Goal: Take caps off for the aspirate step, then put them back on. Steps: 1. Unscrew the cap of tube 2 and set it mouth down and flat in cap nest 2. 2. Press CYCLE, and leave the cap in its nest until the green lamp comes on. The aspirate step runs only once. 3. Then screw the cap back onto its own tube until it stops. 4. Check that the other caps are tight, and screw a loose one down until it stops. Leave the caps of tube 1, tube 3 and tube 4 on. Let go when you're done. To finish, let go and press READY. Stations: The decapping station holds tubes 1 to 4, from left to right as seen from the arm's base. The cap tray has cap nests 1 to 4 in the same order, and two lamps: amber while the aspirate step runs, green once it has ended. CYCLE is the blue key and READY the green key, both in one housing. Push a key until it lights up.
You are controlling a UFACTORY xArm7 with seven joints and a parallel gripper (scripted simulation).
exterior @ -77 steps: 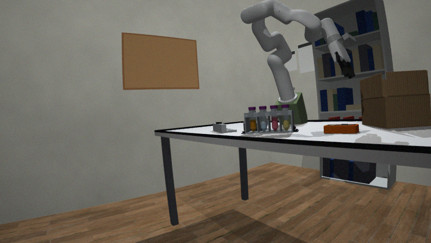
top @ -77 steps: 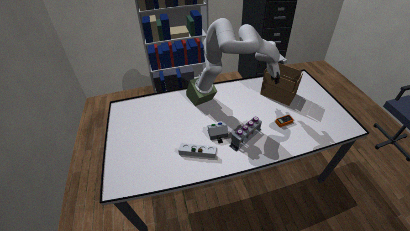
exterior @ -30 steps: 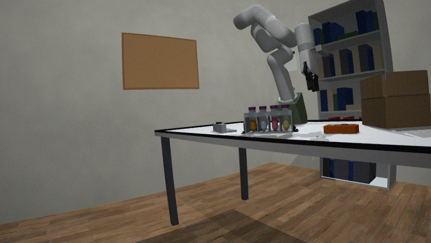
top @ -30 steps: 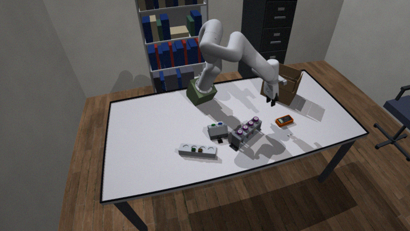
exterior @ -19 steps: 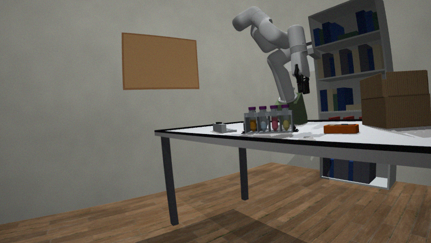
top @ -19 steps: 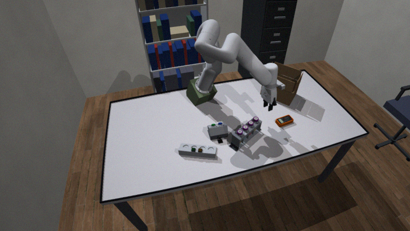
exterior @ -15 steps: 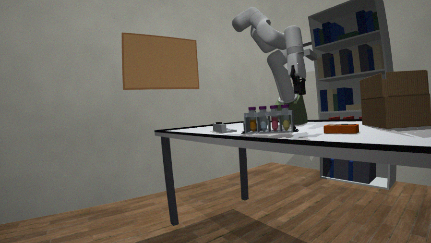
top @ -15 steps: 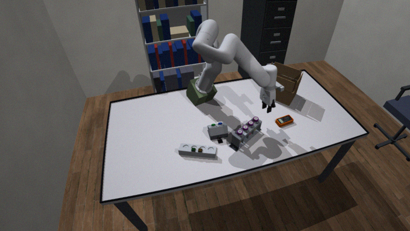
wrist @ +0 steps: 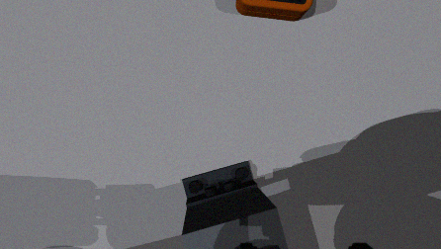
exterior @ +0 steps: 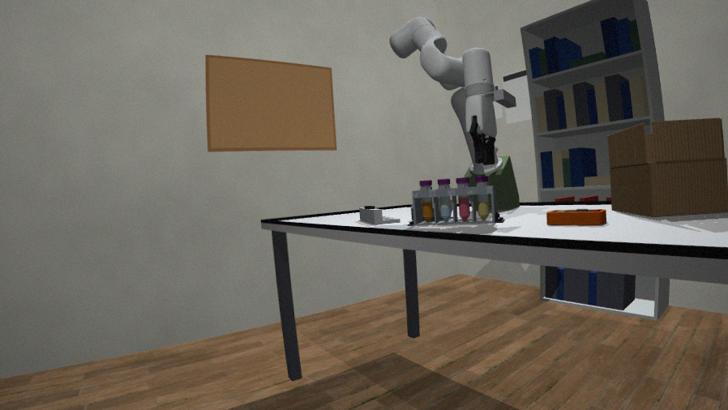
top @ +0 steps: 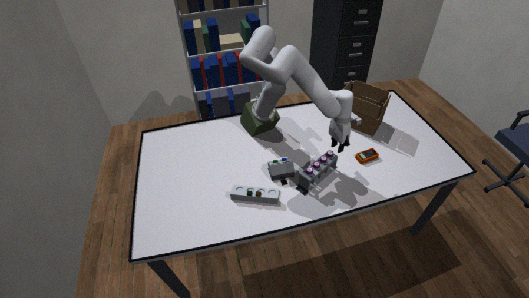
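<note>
You see a smooth matte white tabletop edged in black, and on it the grey decapping station, a boxy rack holding four clear tubes with round purple screw caps, every cap on its tube, including the cap of tube 2. From the side, the tubes show orange, pale blue, pink and yellow contents. The dark two-fingered tool hangs upright in the air just above and behind the end of the rack nearest the arm's base; its fingers stand about half open, holding nothing and touching nothing. Left of the rack sits the grey block housing with a green key and a blue key on top, and farther out lies the long pale grey cap tray with four round nests, all without caps. Right of the rack you have a flat orange multimeter, and behind it an open corrugated brown cardboard box.
</note>
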